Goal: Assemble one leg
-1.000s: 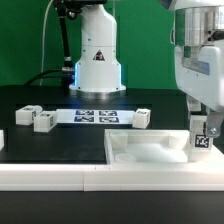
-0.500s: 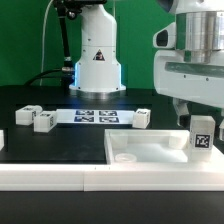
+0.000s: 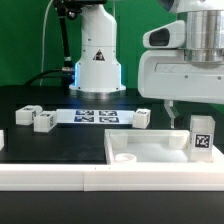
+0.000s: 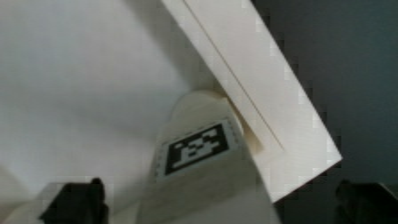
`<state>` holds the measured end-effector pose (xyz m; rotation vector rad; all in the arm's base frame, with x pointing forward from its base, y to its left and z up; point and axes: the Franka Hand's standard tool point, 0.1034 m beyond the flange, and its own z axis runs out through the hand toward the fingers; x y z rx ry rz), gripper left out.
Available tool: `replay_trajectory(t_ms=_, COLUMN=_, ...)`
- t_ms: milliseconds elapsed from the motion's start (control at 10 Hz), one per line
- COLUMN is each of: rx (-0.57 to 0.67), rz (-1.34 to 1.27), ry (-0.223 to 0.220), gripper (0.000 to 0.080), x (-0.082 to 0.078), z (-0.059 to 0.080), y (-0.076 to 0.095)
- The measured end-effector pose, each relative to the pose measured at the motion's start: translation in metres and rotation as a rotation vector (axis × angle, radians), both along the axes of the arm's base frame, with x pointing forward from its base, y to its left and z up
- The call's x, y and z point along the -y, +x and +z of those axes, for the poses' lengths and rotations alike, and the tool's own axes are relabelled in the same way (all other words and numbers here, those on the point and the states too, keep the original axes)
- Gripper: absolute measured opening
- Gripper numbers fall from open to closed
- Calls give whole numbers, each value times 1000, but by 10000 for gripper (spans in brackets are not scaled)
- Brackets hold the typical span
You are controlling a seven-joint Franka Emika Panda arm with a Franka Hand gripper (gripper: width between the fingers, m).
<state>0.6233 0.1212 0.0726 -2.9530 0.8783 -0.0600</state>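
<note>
The leg (image 3: 203,133), a white block with a black-and-white tag, stands upright in the corner of the white rimmed tabletop (image 3: 140,150) at the exterior view's right. My gripper (image 3: 190,112) hangs above it, open and empty, apart from the leg. In the wrist view the leg (image 4: 199,148) stands against the tabletop's rim (image 4: 249,80), and my gripper (image 4: 214,205) has its dark fingertips (image 4: 75,200) spread wide on either side, touching nothing.
Three more white legs lie on the black table: two at the exterior view's left (image 3: 27,114) (image 3: 44,121) and one mid-table (image 3: 143,118). The marker board (image 3: 95,116) lies behind them. The robot base (image 3: 97,60) stands at the back.
My gripper has turned in place above the leg, staying open. The leg stays standing in the tabletop corner.
</note>
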Motion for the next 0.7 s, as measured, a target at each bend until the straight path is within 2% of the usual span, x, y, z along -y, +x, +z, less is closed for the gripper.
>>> replay_trajectory(t_ms=500, rx=14, rz=355, ry=-41, gripper=649, x=-1, z=0, y=0)
replay_trajectory(t_ms=700, rx=14, rz=365, ry=-42, gripper=632, x=0, z=0, y=0)
